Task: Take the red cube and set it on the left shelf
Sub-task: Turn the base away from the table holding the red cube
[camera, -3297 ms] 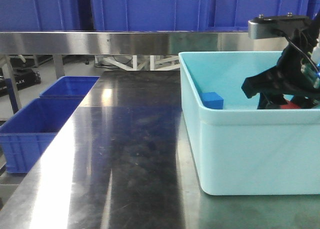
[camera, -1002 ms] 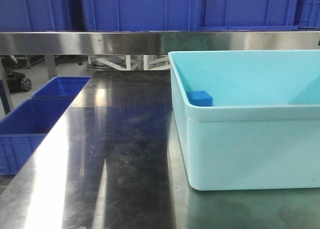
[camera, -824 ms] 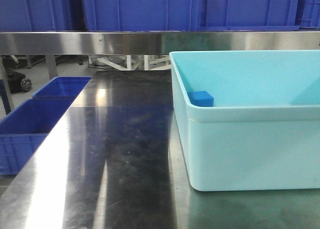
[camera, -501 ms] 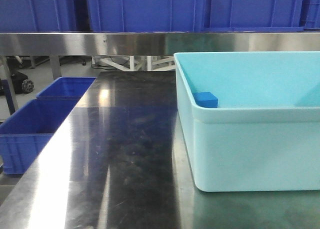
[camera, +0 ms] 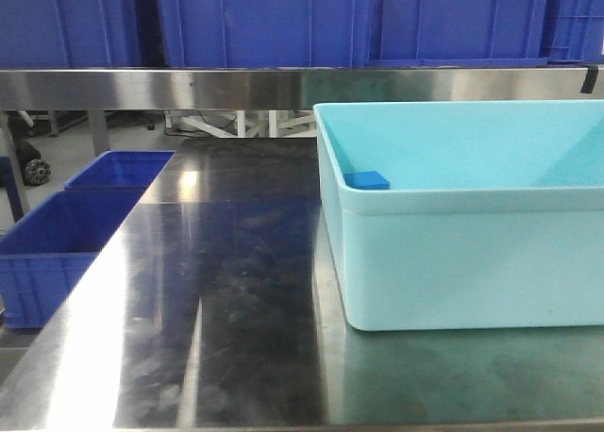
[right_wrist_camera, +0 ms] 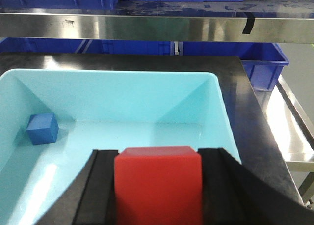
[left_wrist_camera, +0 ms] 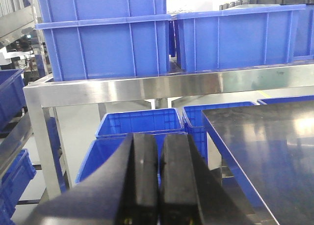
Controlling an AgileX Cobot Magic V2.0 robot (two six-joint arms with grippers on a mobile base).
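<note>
The red cube fills the bottom of the right wrist view. My right gripper is shut on it, with black fingers pressed against both sides. It hangs above the light cyan bin. My left gripper is shut with nothing between its pads, out beyond the table's left edge. A sliver of slanted steel rails with blue crates at the left edge of the left wrist view may be the left shelf. Neither gripper shows in the front view.
A blue cube lies in the cyan bin's left corner on the dark steel table. A steel rail carrying big blue crates crosses behind. Open blue crates stand low, left of the table.
The right gripper, which was down in the bin over the red cube, has left the front view with the cube. The front view has shifted a little; the bin's near side now sits higher and more to the left.
</note>
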